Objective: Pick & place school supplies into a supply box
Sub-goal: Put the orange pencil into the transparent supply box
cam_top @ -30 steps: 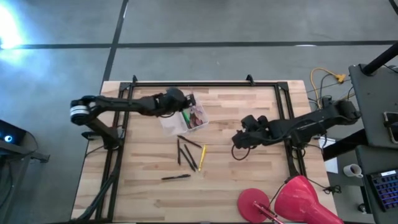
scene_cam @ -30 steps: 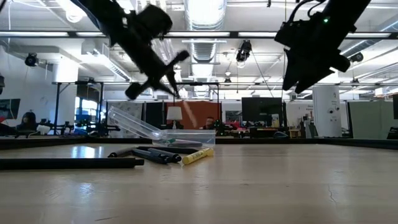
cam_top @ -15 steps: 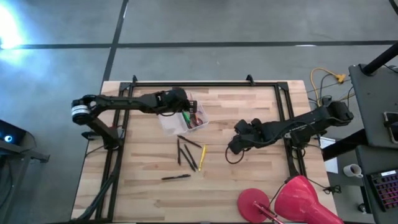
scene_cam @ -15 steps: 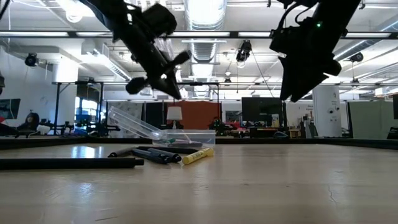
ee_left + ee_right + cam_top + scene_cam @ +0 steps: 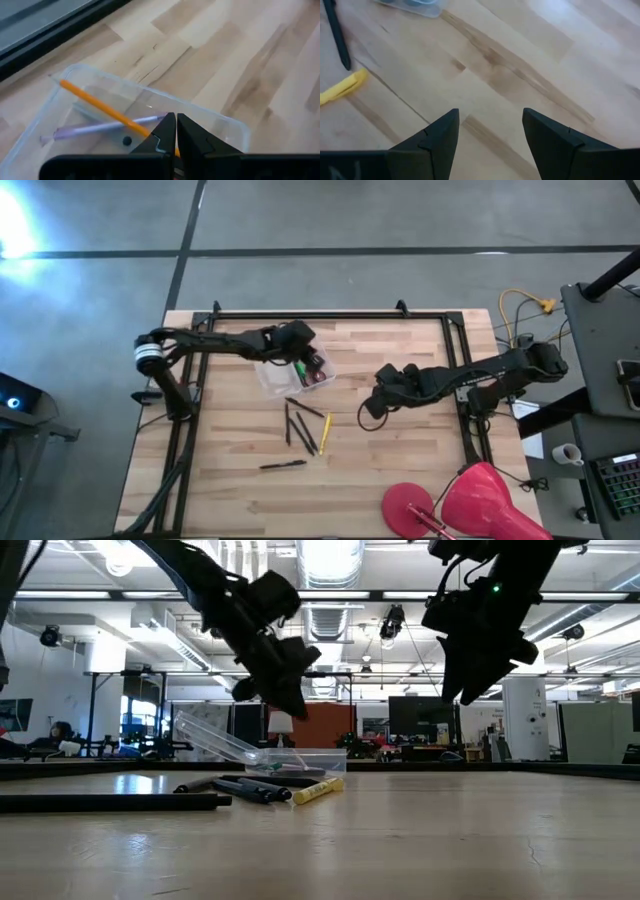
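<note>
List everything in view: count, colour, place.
Box: one, clear, open, table's left-centre.
Orange pencil: one, inside the box.
Pale pen: one, inside the box, under the pencil.
Yellow pen: one, on the table below the box.
Dark pens: about four, beside the yellow pen; one apart, lower.
Lamp: one, red, table's lower right corner.
Cables: yellow-tipped, off the table's right edge.
Left hand: shut, over the box.
Right hand: open, above bare table, right of the pens.
</note>
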